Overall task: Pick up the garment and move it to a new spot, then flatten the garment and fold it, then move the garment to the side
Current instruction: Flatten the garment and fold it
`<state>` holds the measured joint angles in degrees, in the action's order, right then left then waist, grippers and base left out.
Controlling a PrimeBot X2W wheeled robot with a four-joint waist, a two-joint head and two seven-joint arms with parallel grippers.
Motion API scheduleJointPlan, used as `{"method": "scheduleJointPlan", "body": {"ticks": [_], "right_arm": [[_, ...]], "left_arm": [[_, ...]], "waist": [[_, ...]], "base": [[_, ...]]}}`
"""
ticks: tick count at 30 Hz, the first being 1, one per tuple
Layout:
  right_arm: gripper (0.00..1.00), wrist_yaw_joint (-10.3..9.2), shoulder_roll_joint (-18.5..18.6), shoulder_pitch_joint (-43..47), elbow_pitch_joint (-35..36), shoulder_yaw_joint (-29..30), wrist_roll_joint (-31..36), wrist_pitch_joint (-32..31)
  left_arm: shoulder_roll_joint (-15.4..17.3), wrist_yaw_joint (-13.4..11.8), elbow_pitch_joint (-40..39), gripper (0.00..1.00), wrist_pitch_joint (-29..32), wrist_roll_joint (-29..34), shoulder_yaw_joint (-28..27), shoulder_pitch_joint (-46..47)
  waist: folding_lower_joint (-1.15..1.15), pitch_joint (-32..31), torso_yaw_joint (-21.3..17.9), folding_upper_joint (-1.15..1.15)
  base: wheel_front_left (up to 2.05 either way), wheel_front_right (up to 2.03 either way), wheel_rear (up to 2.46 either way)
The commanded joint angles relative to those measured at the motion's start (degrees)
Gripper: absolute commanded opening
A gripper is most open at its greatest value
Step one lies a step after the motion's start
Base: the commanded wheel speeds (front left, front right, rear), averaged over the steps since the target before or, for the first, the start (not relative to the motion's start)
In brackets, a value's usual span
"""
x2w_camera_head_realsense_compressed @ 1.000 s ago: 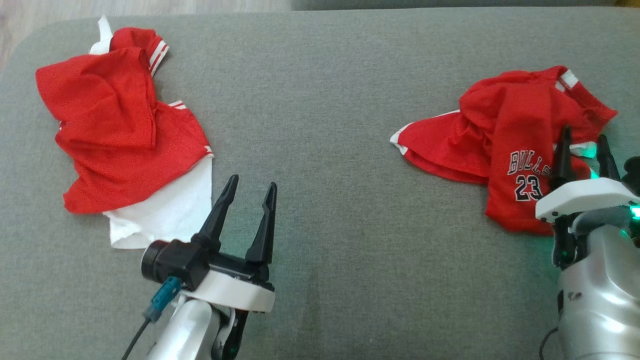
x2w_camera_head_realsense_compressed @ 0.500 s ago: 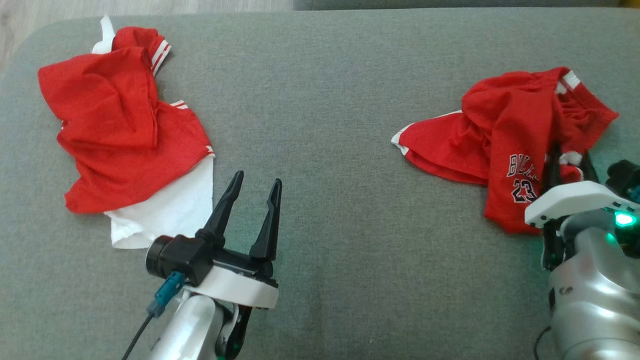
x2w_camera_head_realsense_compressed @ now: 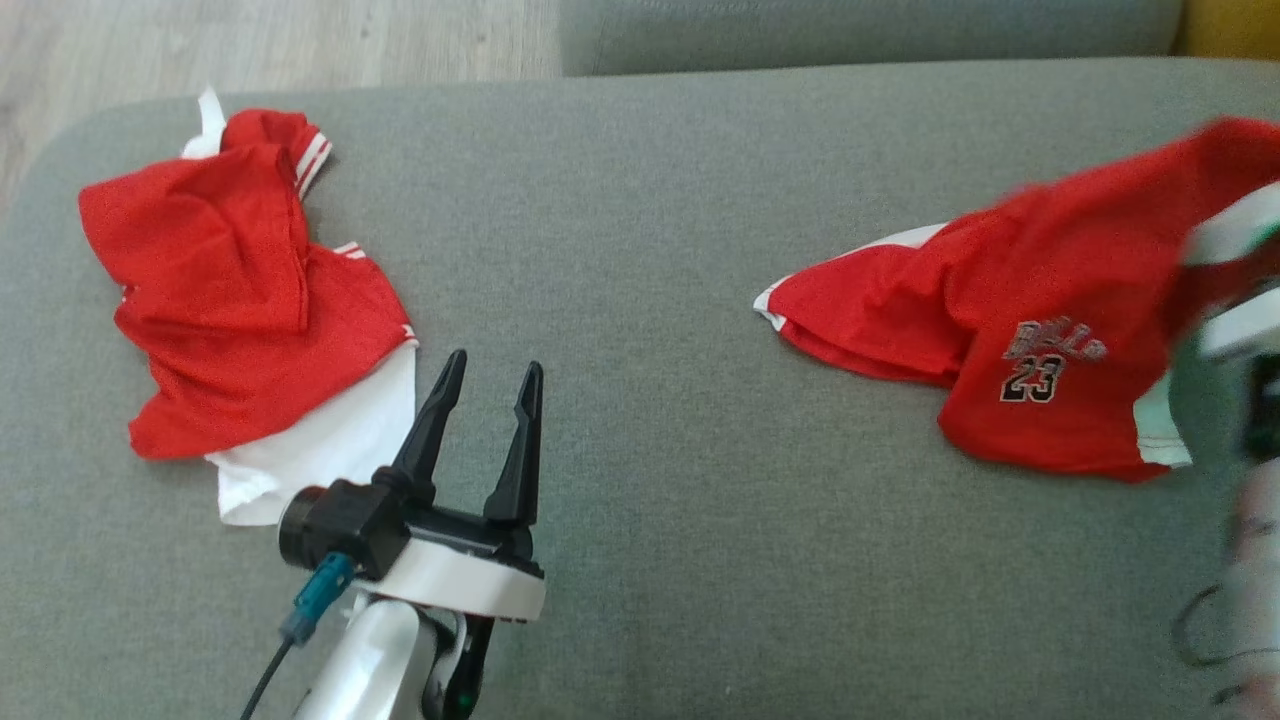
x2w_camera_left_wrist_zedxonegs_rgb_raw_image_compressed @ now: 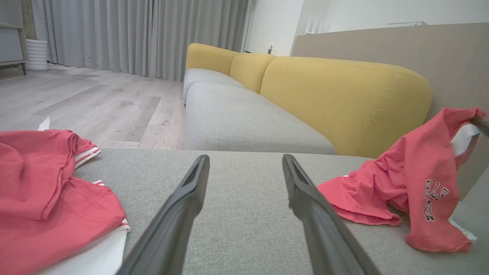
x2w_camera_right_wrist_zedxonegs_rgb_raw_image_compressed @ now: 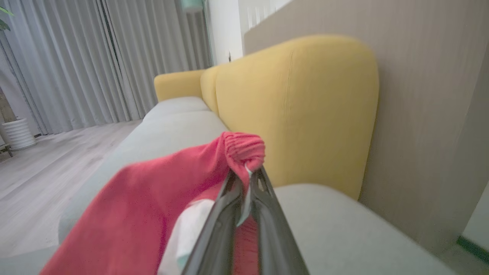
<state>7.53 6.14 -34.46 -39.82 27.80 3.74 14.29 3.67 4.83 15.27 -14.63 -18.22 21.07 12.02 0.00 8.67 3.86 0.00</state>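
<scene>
From my seat the garment (x2w_camera_head_realsense_compressed: 1040, 330), a pair of red shorts printed with 23, looks light, thin and completely limp. I expect it to drape, swing and bunch under its own weight, and I see nothing fragile about it. The smooth knit may slide between narrow fingers, so I judge the thicker ribbed trim the safest place to pinch, and the hem or waistband corners best when it has to be spread flat. It sits at the right end of the grey cushion (x2w_camera_head_realsense_compressed: 650, 250), close to the right edge. Its upper part hangs in the air, while its white-trimmed tail and lower hem trail on the cushion toward the middle. In the right wrist view my right gripper (x2w_camera_right_wrist_zedxonegs_rgb_raw_image_compressed: 246, 173) has its jaws pressed together on a gathered ribbed edge of the red cloth, with a sliver of white fabric caught between them. The rest of the shorts falls away below, in front of the yellow backrest (x2w_camera_right_wrist_zedxonegs_rgb_raw_image_compressed: 298, 107). My left gripper (x2w_camera_head_realsense_compressed: 497, 362) stands over the near-left part of the cushion with its jaws spread wide, holding nothing. It is just beside the white corner of a second red and white heap (x2w_camera_head_realsense_compressed: 240, 290), and I cannot tell whether it touches that heap.
</scene>
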Motion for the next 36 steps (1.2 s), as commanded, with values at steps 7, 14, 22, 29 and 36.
{"method": "scheduleJointPlan", "body": {"ticks": [7,14,22,29,36], "right_arm": [[0.00,-0.04,6.1,-5.9,16.9,-5.2,2.0,-4.8],[0.00,-0.04,7.0,-4.0,28.1,-22.4,-0.7,-12.9],[0.00,-0.04,5.3,4.5,18.0,-46.1,-9.7,-18.6],[1.00,-0.04,-0.4,4.5,2.9,-62.3,-14.8,-15.7],[1.00,-0.04,-1.9,1.1,-3.3,-68.2,-18.6,-12.2]], "left_arm": [[-0.4,0.3,-2.5,1.00,-0.4,-1.3,-2.9,-1.1],[-0.6,0.3,-3.0,1.00,-0.4,-2.2,-2.7,-2.3],[-0.7,0.5,-2.4,1.00,-0.4,-2.3,-1.0,-1.2],[-0.8,0.4,-1.6,1.00,-0.4,-2.7,-0.3,0.3],[-0.8,-0.2,-1.7,1.00,-0.4,-3.0,-1.1,0.3]], "waist": [[0.00,-4.0,0.4,0.00],[0.00,-5.9,2.6,0.00],[0.00,-4.3,6.9,0.00],[0.00,-3.4,9.7,0.00],[0.00,-3.8,7.1,0.00]], "base": [[0.00,0.00,0.00],[0.00,0.00,0.00],[0.00,0.00,0.00],[0.00,0.00,0.00],[0.00,0.00,0.00]]}}
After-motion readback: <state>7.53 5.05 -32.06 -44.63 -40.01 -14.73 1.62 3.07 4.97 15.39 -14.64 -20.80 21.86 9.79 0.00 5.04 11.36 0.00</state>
